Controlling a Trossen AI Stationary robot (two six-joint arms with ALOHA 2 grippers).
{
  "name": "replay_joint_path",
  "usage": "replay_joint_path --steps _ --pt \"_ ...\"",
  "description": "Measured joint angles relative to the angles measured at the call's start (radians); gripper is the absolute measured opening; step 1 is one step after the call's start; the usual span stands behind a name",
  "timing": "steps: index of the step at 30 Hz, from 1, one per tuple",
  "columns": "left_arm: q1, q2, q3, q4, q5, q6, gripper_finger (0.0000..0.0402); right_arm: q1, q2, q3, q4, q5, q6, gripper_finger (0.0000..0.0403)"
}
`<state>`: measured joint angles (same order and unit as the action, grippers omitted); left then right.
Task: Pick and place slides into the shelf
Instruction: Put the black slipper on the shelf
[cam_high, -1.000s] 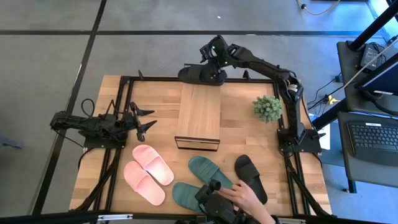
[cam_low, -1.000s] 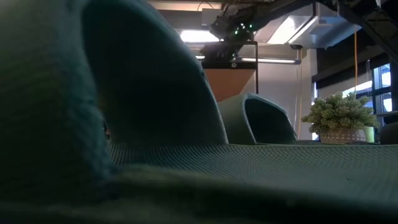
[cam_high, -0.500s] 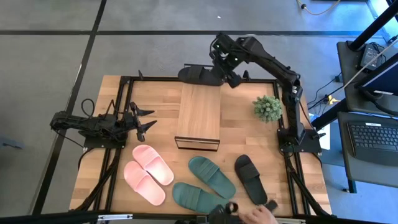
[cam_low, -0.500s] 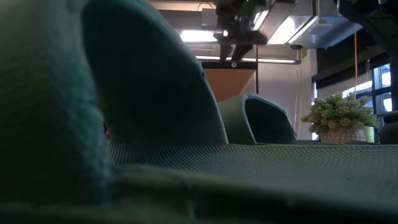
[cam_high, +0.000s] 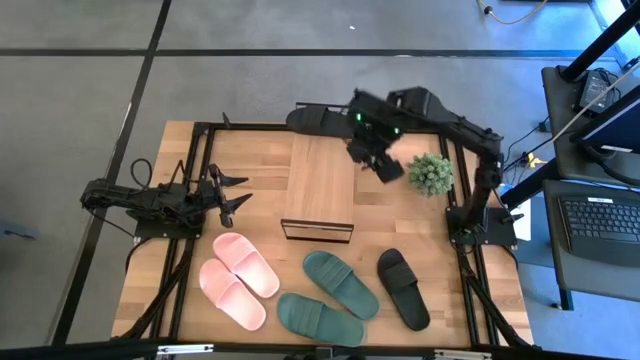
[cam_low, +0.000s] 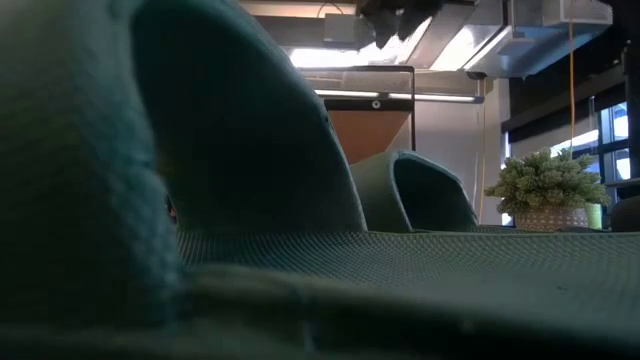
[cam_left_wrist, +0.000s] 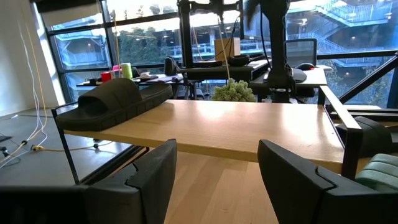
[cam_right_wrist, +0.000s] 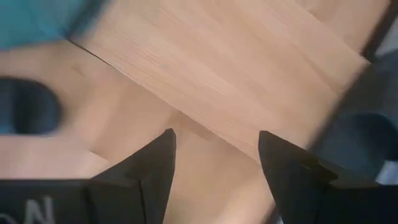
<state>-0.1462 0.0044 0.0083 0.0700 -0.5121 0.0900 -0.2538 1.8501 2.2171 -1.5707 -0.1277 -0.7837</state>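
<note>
The shelf (cam_high: 320, 185) stands mid-table, its light top board (cam_left_wrist: 249, 127) showing in the left wrist view. One black slide (cam_high: 322, 121) lies sole-down across the shelf's far end (cam_left_wrist: 115, 102). The other black slide (cam_high: 403, 288), the dark green pair (cam_high: 340, 285) (cam_high: 318, 317) and the pale pink pair (cam_high: 245, 264) (cam_high: 230, 292) lie flat on the table's near part. My right gripper (cam_high: 384, 164) hovers open off the shelf's far right corner (cam_right_wrist: 214, 155), touching nothing. My left gripper (cam_high: 238, 195) waits open, left of the shelf (cam_left_wrist: 217, 168).
A small potted plant (cam_high: 430, 173) stands right of the shelf, close to my right gripper. A green slide (cam_low: 250, 180) fills the low view, with the shelf's frame (cam_low: 375, 100) behind it. Bare tabletop (cam_high: 250, 155) lies left of the shelf.
My right gripper rose off the black slide, leaving it on the shelf's far end, then swung toward the near right, ending between shelf and plant. A person's hand that reached in at the near edge by the green and black slides has withdrawn.
</note>
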Motion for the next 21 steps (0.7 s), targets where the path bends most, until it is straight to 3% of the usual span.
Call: replay_joint_path --steps 9,14,21 --pt "0.000 0.000 0.000 0.000 0.000 -0.001 0.0217 0.253 -0.119 -0.274 0.046 0.016 0.317 0.0227" --pt "0.000 0.000 0.000 0.000 0.000 0.000 0.0217 0.412 -0.202 -0.478 0.104 0.156 0.636 0.0227" --pt "0.000 0.000 0.000 0.000 0.000 0.054 0.0217 0.675 -0.351 -0.751 0.316 0.244 1.049 0.0227"
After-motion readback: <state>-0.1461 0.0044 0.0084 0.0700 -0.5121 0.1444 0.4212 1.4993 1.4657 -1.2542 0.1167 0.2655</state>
